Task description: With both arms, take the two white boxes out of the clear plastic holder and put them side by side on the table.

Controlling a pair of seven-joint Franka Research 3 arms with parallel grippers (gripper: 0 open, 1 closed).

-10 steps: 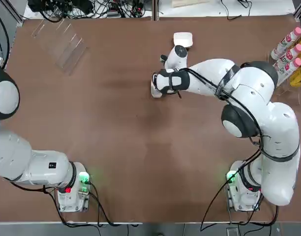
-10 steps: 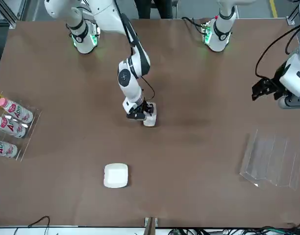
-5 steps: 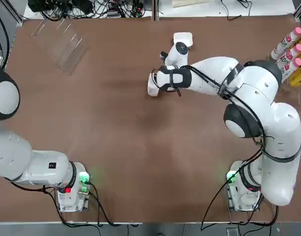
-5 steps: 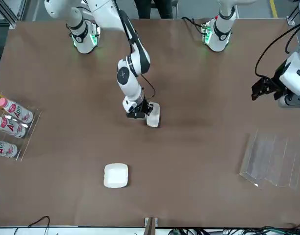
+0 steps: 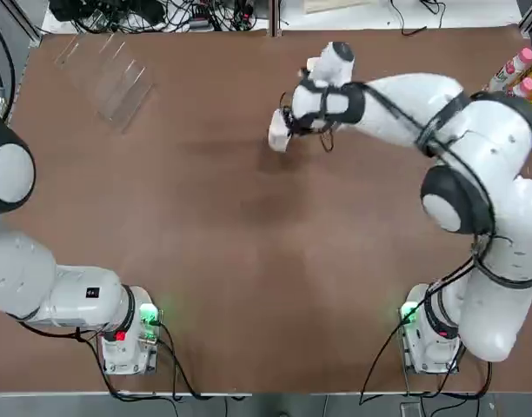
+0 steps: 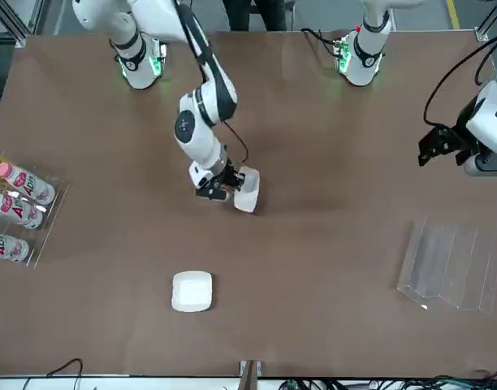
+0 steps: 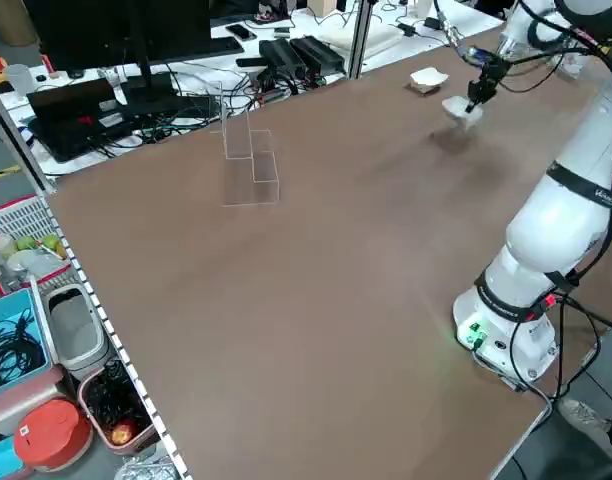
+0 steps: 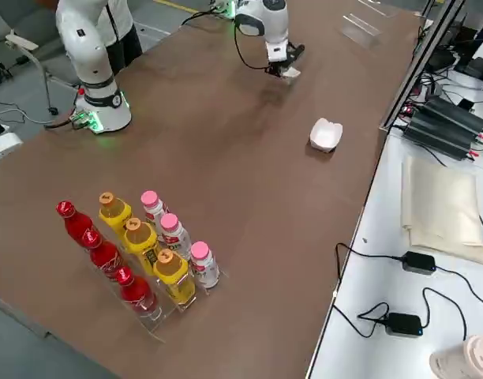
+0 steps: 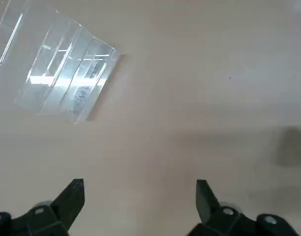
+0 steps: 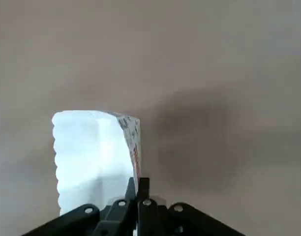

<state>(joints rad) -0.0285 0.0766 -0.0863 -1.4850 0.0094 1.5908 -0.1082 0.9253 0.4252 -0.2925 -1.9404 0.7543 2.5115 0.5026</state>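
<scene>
So the right gripper (image 6: 226, 189) has its black fingers pinched right down on the edge of one small white rounded-corner box (image 6: 246, 190), and compared to a second ago it's lifted that box up a bit. The held one hangs tilted just off the matte brown tabletop (image 6: 313, 244). The second box hasn't budged, lying flat on the tabletop near the held one, on its far side. The see-through acrylic slotted holder (image 5: 105, 71) sits well away from both. The left gripper (image 9: 139, 199) hangs near that holder, fingers spread wide with nothing in them, same as before.
</scene>
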